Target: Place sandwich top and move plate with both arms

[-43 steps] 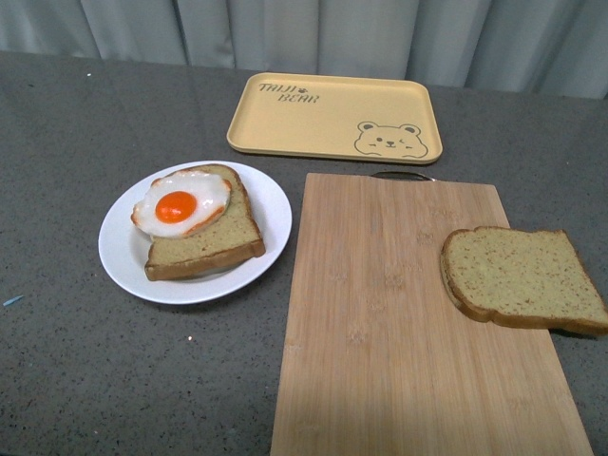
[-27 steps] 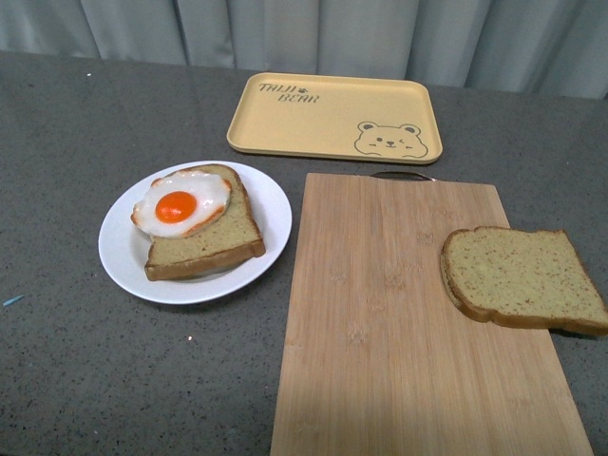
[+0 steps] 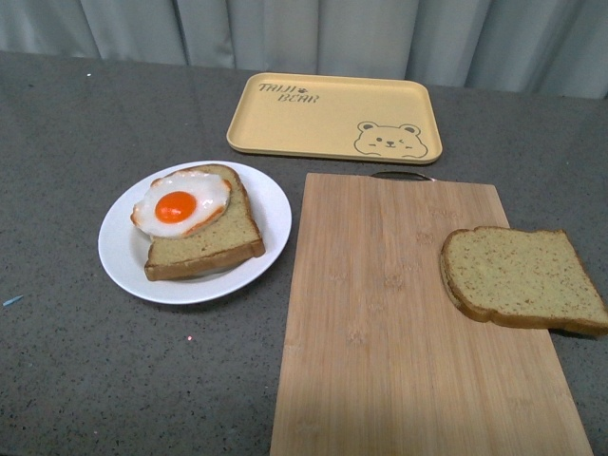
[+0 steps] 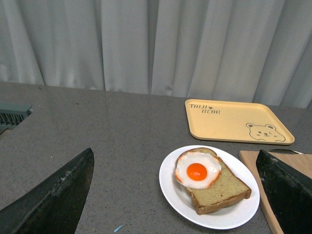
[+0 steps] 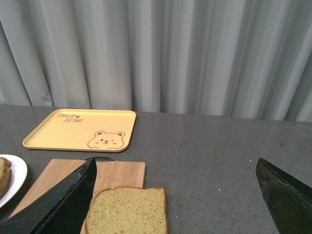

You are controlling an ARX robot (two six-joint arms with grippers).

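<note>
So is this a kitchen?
Sort of, probably a test table made up like one: a wooden cutting board, a white plate with fried egg on bread, but only grey curtains behind.

Left tool [image 4: 174,152]: two dark fingers [image 4: 53,200] at the lower corners of the view, spread wide, nothing between them.
Table [image 4: 97,122]: dark grey, speckled.
Plate [image 4: 170,187]: round, white, flat on the table, in the gap between the fingers.
Bread slice [image 4: 226,187]: tan with a brown crust, lying on the plate.
Fried egg [image 4: 197,169]: on top of the slice, toward its far end, orange yolk up.
Tray [image 4: 234,124]: yellow, rectangular, bear drawing in one corner, beyond the plate and apart from it.
Cutting board [image 4: 251,161]: wooden, only a corner visible, just beside the plate.
Curtain [image 4: 146,44]: pale grey folds behind the table.
Vent [image 4: 12,114]: greenish, slatted, at the table's edge.
Scrap [image 4: 118,228]: small, blue, on the table.
</note>
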